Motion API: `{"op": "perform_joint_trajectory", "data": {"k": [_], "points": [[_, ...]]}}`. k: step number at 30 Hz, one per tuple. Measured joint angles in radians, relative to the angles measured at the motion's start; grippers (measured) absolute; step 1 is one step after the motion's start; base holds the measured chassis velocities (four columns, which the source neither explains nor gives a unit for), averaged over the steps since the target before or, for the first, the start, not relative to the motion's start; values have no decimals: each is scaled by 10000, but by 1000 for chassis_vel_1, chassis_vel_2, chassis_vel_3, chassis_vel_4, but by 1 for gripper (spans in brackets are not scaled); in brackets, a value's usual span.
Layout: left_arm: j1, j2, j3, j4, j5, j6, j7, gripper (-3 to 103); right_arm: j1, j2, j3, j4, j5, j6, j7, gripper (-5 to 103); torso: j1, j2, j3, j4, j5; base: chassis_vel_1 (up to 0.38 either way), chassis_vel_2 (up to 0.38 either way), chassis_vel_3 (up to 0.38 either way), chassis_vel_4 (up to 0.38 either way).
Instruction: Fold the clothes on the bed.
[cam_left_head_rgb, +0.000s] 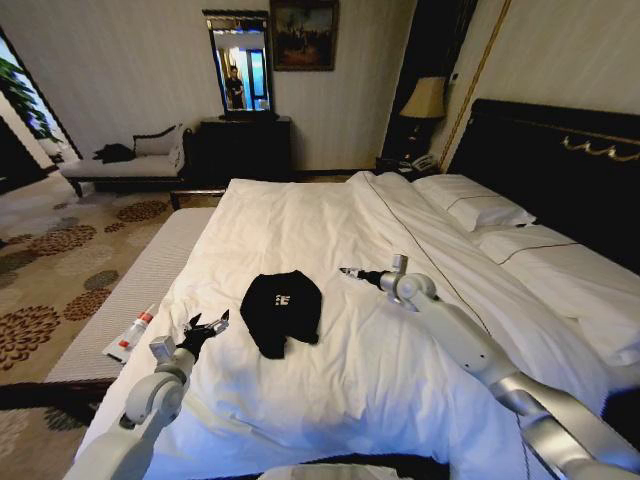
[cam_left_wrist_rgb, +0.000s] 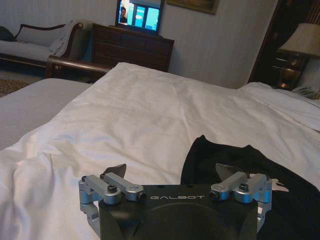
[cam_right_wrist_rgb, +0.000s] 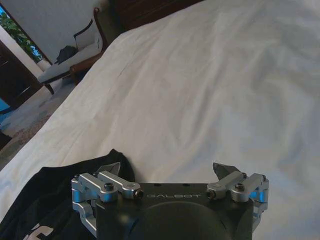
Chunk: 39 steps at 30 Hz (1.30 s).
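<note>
The bed (cam_left_head_rgb: 300, 215) — white duvet (cam_left_head_rgb: 380, 370), pillows (cam_left_head_rgb: 475, 205) — carries a bunched black T-shirt (cam_left_head_rgb: 280, 310).

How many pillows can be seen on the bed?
2. One pillow lies at the far side of the bed, by the headboard; the second pillow lies nearer the robot. Others may be hidden.

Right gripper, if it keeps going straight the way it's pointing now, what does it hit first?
Probably the duvet. The open right gripper points at the white duvet, past the shirt's far edge, though its height above the bedding is unclear.
</note>
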Motion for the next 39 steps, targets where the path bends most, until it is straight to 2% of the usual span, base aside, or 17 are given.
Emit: {"op": "perform_joint_trajectory", "data": {"k": [3,5,8,15,30,39], "points": [[152,-51,-272,-377,-135,0,-81,100,555,1010,-285,-1004,-76,-4,-224,100,0,0,0,-1,0,0,0,0,0],[180,-23,-289,-418,-156,2,-87,100,600,1125,-289,-1102,-109,4,-245,100,0,0,0,0,0,0,0,0,0],[345,173,-394,-684,-281,27,-138,100,894,1794,-370,-1790,-439,147,-484,100,0,0,0,4,0,0,0,0,0],[668,221,-636,-1068,-555,102,-239,100,1162,2664,-380,-2895,-1139,423,-893,100,0,0,0,-1,2,0,0,0,0],[1372,-10,-926,-1326,-307,57,-159,100,1327,3572,-139,-4378,-1683,661,-1338,100,0,0,-1,1,1,0,0,0,0],[1370,39,-957,-1467,-309,53,-231,100,1068,3633,7,-4665,-1719,682,-1427,100,0,0,0,0,2,0,0,0,0]]}}
